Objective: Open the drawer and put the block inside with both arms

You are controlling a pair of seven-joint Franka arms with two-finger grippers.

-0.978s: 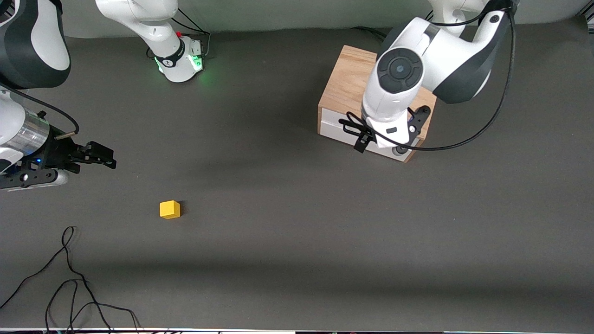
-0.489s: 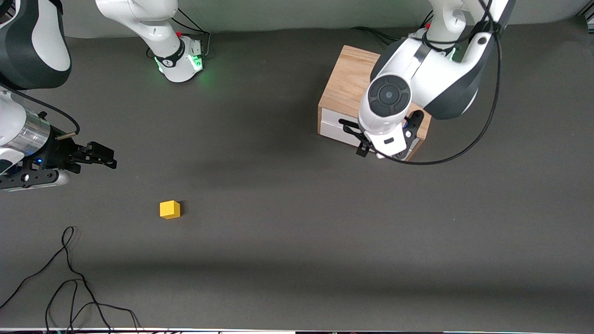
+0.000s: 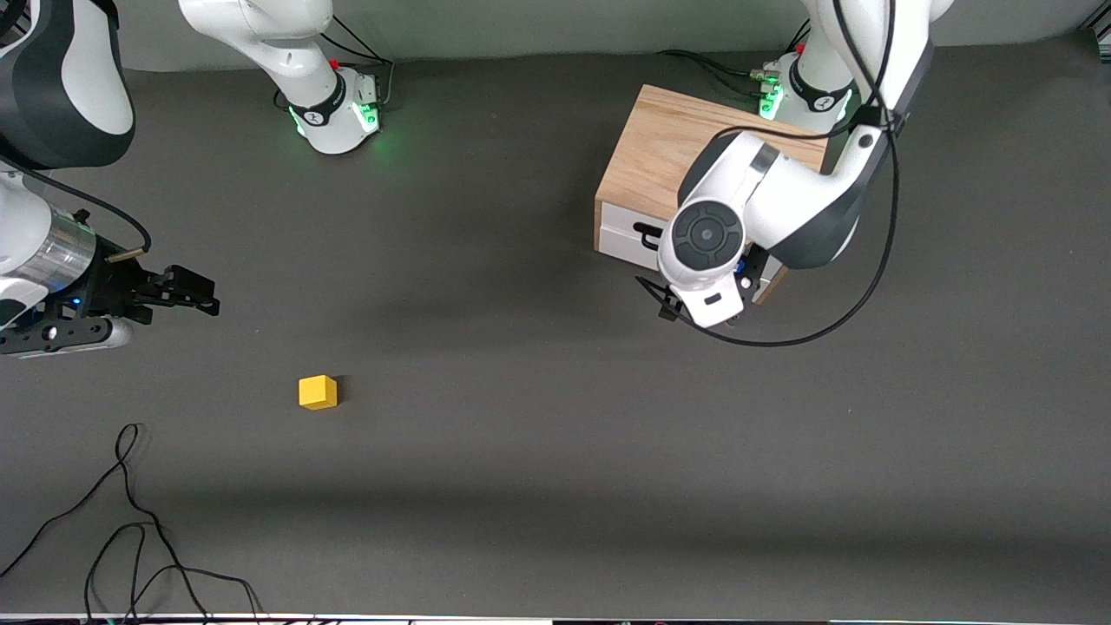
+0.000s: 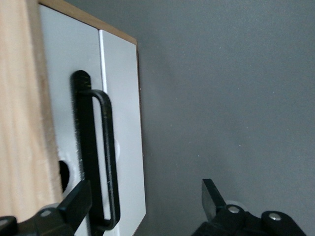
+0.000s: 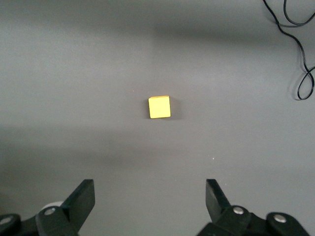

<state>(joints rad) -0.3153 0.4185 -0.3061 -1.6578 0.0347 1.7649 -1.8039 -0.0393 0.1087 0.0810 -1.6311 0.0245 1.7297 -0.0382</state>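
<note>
Dark grey bench (image 3: 538, 486), bare but for a few things. Light wooden cabinet (image 3: 668, 148) toward the left arm's end, near that arm's base; drawer (image 3: 621, 234) shut, white front facing the front camera, contents hidden, nothing visibly inside. Black wire handle (image 4: 106, 162) running lengthwise across the front panel, standing off it in a shallow loop.

Left pincer (image 4: 147, 204) still well above the bench in front of the drawer, spread wide, holding nothing. One fingertip right beside the handle's end and the panel, the other out over bare bench; handle not yet between the fingers, so probably a small shift toward the cabinet needed before closing. Left arm plainly the nearer one for the pull.

Right pincer (image 5: 150, 199) waiting over the bench at the right arm's end, also wide open and empty. Yellow block (image 3: 318, 391) on the bench, well apart from the cabinet, nearer the front camera than it; centred ahead of the right pincer in the right wrist view.

Loose black cable (image 3: 130, 521) by the bench edge closest to the front camera.
</note>
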